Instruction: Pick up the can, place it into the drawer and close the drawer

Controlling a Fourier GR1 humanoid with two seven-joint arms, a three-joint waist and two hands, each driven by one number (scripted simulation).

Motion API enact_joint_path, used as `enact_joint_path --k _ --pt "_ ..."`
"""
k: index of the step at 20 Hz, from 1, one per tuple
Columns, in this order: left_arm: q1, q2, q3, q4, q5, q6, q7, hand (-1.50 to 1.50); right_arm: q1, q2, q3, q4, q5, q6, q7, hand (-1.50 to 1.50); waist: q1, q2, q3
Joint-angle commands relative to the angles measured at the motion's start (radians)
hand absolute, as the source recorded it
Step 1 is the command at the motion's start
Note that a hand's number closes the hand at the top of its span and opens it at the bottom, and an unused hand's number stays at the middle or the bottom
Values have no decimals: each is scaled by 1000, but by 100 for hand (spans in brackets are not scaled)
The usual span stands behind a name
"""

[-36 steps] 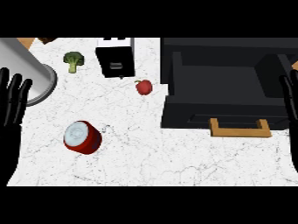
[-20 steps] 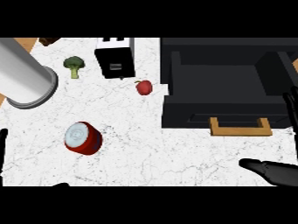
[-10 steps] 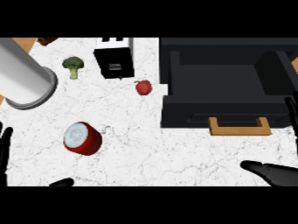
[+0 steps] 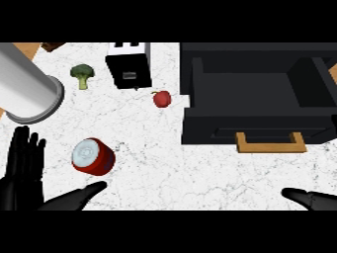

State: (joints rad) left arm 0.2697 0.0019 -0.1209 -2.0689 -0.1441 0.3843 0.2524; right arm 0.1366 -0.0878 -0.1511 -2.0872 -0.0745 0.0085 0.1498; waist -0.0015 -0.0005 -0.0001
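**A:** What lies nearest, along the bottom of the frame?

**B:** The left hand point(image 4: 21, 170) at the lower left. Its fingers are straight and slightly spread, pointing up the frame, and its thumb is stretched out to the right. It holds nothing. At the lower right, the right hand point(image 4: 318, 200) shows only a thumb along the bottom and straight fingers up the right edge. It is also spread and touches nothing.

**A:** And the can?

**B:** The can point(image 4: 92, 156) is red with a silver top. It sits on the white worktop point(image 4: 171, 173) at the lower left, just right of the left hand's fingers and above its thumb, touching neither. From this steep angle I cannot tell whether it stands upright or leans.

**A:** Where is the drawer?

**B:** The drawer point(image 4: 215, 121) is black and pulled open, from right of centre to the upper right. Its wooden handle point(image 4: 271, 143) is on the front, facing the bottom of the frame. It is well apart from the can.

**A:** What is farther up?

**B:** A small red fruit point(image 4: 161, 98) lies just left of the drawer. Above it, at top centre, stands a black toaster point(image 4: 129, 64), with a broccoli floret point(image 4: 82, 74) to its left. A large silver cylinder point(image 4: 18, 81) slants across the upper left.
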Motion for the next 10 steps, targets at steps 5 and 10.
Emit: enact_joint_path --k 5,10 --pt "34 -2 -67 149 10 71 -124 -150 86 -9 -54 -72 -55 64 -18 -150 -1 -1 0" --pt "48 -2 -69 323 84 127 -310 -150 21 -21 -70 -98 -51 35 68 -150 1 0 0"
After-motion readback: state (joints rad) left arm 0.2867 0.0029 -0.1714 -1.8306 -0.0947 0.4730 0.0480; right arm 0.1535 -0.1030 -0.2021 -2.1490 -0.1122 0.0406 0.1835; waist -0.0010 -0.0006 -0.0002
